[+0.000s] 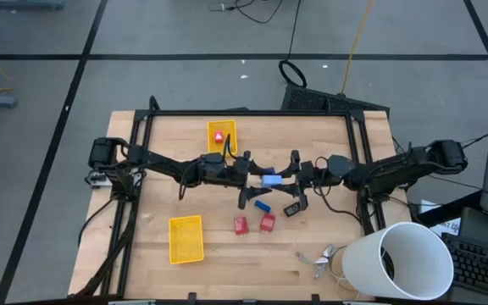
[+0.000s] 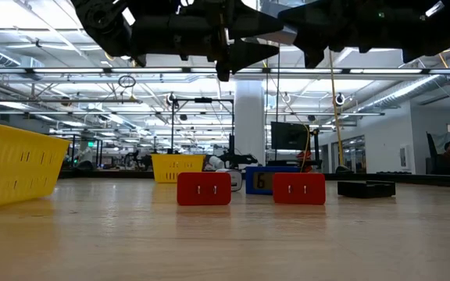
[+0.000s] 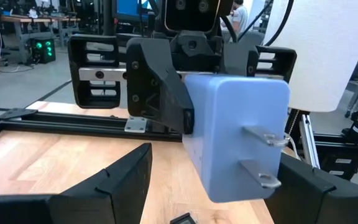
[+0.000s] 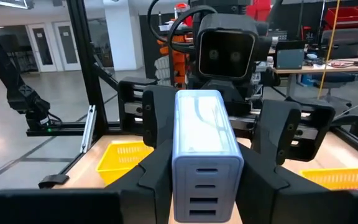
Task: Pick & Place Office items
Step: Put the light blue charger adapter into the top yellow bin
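A light blue block with two metal prongs point(image 1: 270, 180) hangs above the table's middle between my two grippers. My right gripper point(image 1: 294, 179) comes from the right and is shut on it. My left gripper point(image 1: 251, 184) faces it from the left, open. In the left wrist view its fingers point(image 3: 120, 180) stand on either side of the block's point(image 3: 235, 137) pronged end; whether one touches it cannot be told. On the table lie two red blocks point(image 1: 241, 224) point(image 1: 268, 223), a small blue piece point(image 1: 263, 206) and a black piece point(image 1: 293, 209). A red piece point(image 1: 219, 136) lies in the far yellow tray point(image 1: 230, 127). My right gripper point(image 4: 207, 180) pinches the light blue block between its two fingers point(image 4: 157, 168), on the two long sides point(image 4: 185, 165) near the end with the slots. The fingers reach in level from the table's right, lying along the block. It is lifted clear of the table.
A second yellow tray point(image 1: 186, 238) lies near the front left. Silvery metal bits point(image 1: 318, 258) and a big white cylinder point(image 1: 396, 263) sit at the near right corner. A dark frame point(image 1: 244, 113) borders the far and side edges. Bare wood lies left of the red blocks.
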Controlling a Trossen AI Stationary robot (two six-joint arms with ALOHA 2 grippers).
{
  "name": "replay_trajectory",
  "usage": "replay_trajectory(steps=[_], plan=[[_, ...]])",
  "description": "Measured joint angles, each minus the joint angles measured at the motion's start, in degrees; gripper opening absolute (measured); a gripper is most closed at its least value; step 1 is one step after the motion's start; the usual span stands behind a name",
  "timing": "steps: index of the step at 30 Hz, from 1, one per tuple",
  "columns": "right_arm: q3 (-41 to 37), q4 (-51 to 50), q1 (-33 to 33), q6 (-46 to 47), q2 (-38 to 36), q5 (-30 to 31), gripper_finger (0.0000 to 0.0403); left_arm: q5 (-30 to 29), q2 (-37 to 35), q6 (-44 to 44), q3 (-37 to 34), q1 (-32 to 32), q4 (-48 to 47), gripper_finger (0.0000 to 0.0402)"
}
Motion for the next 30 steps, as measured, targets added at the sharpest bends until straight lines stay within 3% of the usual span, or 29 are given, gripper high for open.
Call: replay_trajectory(steps=[8, 16, 24, 30], plan=[[0.0, -0.8, 0.0, 0.0, 0.0, 0.0, 0.0123, 0.0, 0.0, 0.0, 0.0, 0.0, 0.0, 0.0256], [-0.1, -1.0, 0.0, 0.4, 0.0, 1.2, 0.0123, -0.4, 0.0, 1.1, -0.1, 0.0, 0.0, 0.012], [0.0, -3.8, 0.0, 1.0, -0.2, -0.1, 0.0143, 0.8, -0.9, 3.2, -0.1, 0.4, -2.0, 0.012], [0.0, -9.2, 0.0, 1.1, -4.0, 0.0, 0.0175, 0.2, -6.4, 3.8, -0.1, 1.3, -10.2, 0.012]])
